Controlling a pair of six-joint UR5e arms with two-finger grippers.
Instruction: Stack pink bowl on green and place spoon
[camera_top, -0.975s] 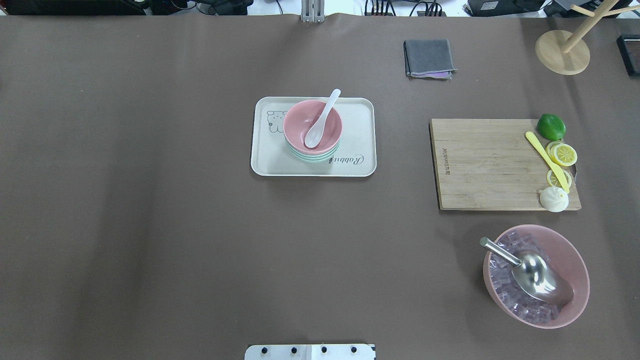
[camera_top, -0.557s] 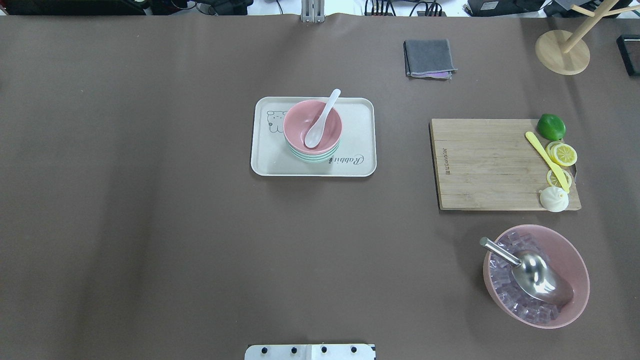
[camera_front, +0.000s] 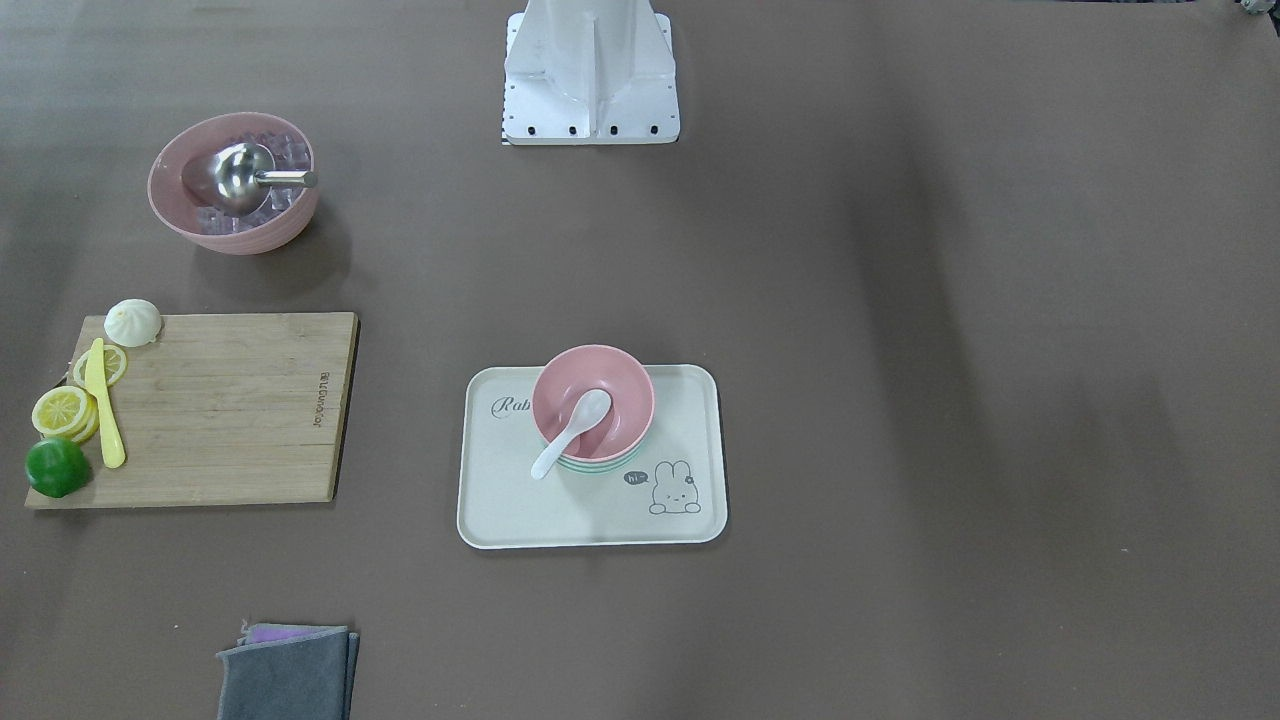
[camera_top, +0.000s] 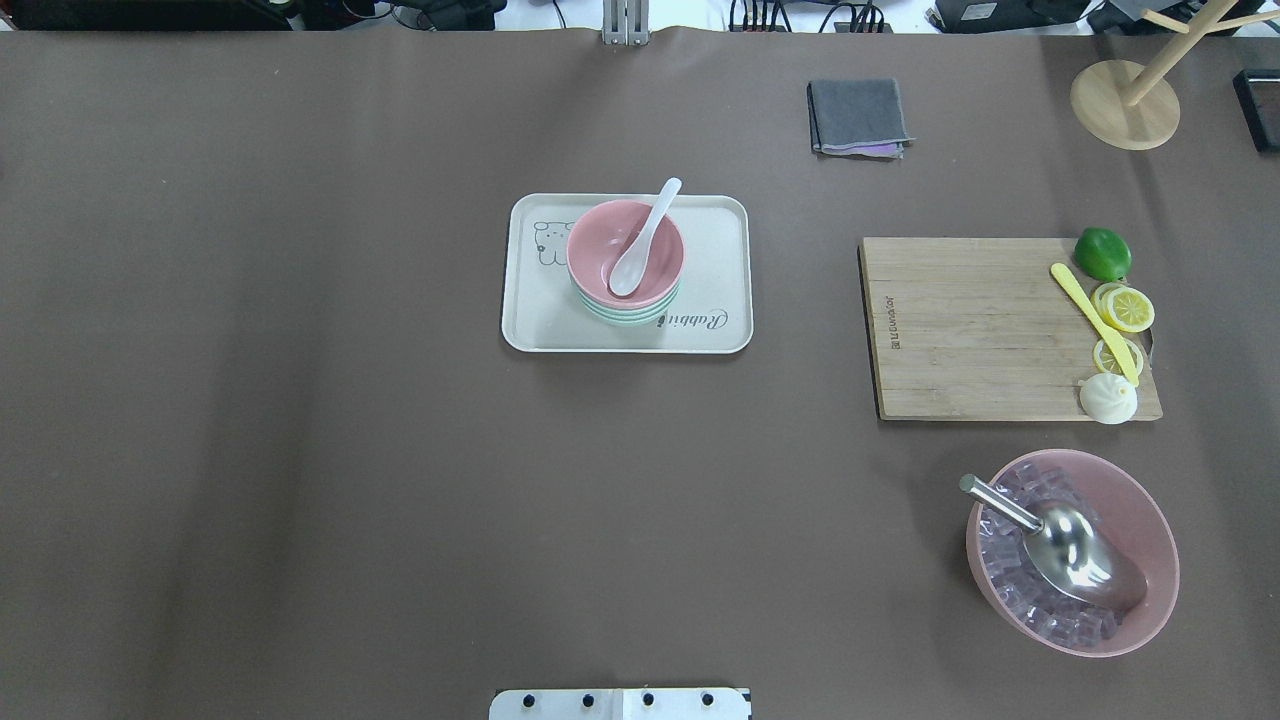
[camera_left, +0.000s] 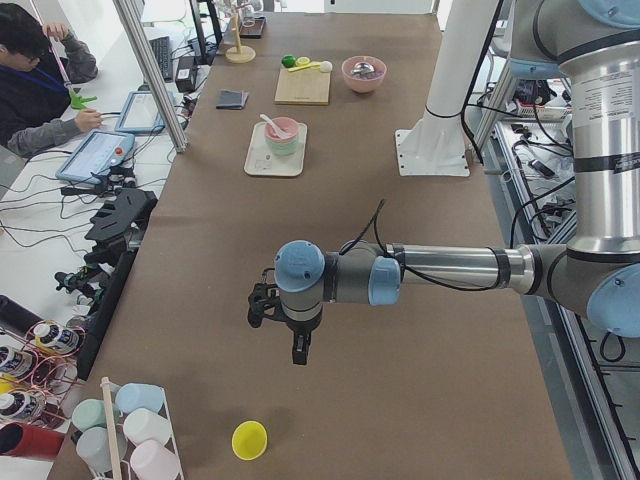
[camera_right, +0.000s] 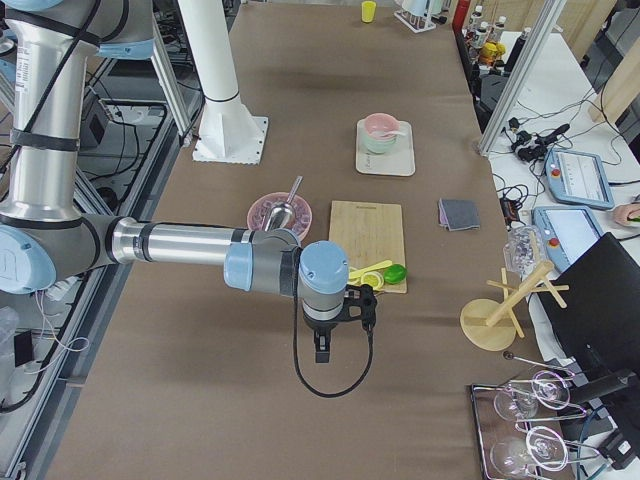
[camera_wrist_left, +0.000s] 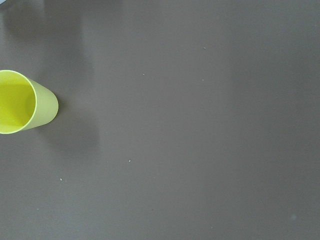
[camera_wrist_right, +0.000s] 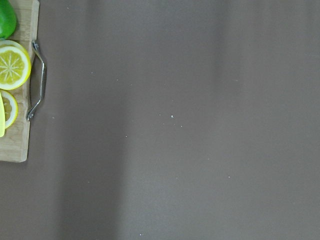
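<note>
A pink bowl (camera_top: 600, 240) sits stacked on a green bowl (camera_top: 625, 316) on a cream rabbit tray (camera_top: 540, 310) at the table's middle. A white spoon (camera_top: 645, 240) lies in the pink bowl, its handle over the far rim. The stack also shows in the front view (camera_front: 615, 385). Both arms are off to the table's ends, far from the tray. My left gripper (camera_left: 300, 352) shows only in the left side view and my right gripper (camera_right: 321, 352) only in the right side view. I cannot tell whether either is open or shut.
A wooden cutting board (camera_top: 980, 330) with a lime (camera_top: 1102, 253), lemon slices, a yellow knife and a bun lies to the right. A large pink bowl (camera_top: 1150, 520) holds ice and a metal scoop. A grey cloth (camera_top: 858, 117) lies far right. A yellow cup (camera_wrist_left: 22, 102) lies under the left wrist.
</note>
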